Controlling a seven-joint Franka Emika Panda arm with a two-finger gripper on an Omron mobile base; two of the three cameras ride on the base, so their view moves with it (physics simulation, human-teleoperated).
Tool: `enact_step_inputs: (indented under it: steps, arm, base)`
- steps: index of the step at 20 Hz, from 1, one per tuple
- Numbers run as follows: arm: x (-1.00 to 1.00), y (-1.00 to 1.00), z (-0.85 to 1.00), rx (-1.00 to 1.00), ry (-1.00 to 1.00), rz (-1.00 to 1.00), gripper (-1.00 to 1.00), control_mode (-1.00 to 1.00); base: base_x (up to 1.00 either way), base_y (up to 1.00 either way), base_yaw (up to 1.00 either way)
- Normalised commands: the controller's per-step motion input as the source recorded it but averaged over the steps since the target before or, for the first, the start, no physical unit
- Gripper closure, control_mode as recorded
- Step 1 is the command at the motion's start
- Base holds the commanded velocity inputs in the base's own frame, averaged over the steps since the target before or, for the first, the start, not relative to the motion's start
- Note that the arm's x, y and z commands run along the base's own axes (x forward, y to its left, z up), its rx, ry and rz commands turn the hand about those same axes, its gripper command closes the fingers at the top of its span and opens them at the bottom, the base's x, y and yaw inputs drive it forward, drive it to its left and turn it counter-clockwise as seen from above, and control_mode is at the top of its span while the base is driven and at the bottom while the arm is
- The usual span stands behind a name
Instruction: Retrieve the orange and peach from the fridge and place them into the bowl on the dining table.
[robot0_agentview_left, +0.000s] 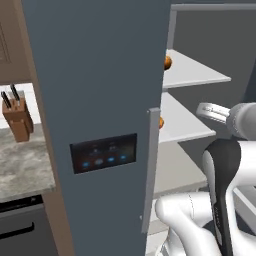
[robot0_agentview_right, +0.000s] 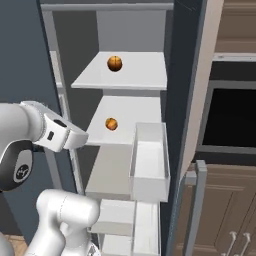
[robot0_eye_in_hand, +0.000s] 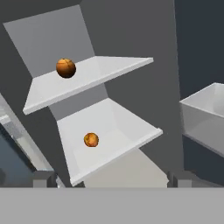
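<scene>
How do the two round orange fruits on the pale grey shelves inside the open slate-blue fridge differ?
The darker orange fruit sits on the upper pale grey shelf; the lighter, mottled yellow-orange fruit sits on the shelf below. The upper fruit looks somewhat larger in the hand view and shows faint dark segment lines; the lower one looks blotchy. Both are round, rest toward the left of their shelves, and lie untouched.

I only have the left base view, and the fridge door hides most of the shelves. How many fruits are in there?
Observer: Two. A round orange fruit sits alone on the upper shelf.
Operator: And the other?
Observer: A smaller mottled fruit lies on the shelf below, toward its left side in the right base view.
Operator: Is the claw holding anything?
Observer: No. In the hand view the claw is open and empty, with both fruits ahead of it.
</scene>
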Motion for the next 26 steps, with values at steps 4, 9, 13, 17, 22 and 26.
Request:
enact_step_inputs:
  steps: [4,9,13,17,22,26]
  arm:
    - [0.0,0.0,0.0,0.0,0.0,0.0,-1.0,1.0]
    - [0.0,0.0,0.0,0.0,0.0,0.0,-1.0,1.0]
    - [0.0,0.0,0.0,0.0,0.0,0.0,-1.0,1.0]
    - [0.0,0.0,0.0,0.0,0.0,0.0,-1.0,1.0]
    - [0.0,0.0,0.0,0.0,0.0,0.0,-1.0,1.0]
    - [0.0,0.0,0.0,0.0,0.0,0.0,-1.0,1.0]
  base:
    - [0.83,-0.05,-0.01]
    - [0.72,-0.3,0.0]
    - [0.52,-0.51,0.0]
    - [0.41,-0.54,0.0]
    - [0.11,-0.47,0.0]
    - [0.01,-0.25,0.0]
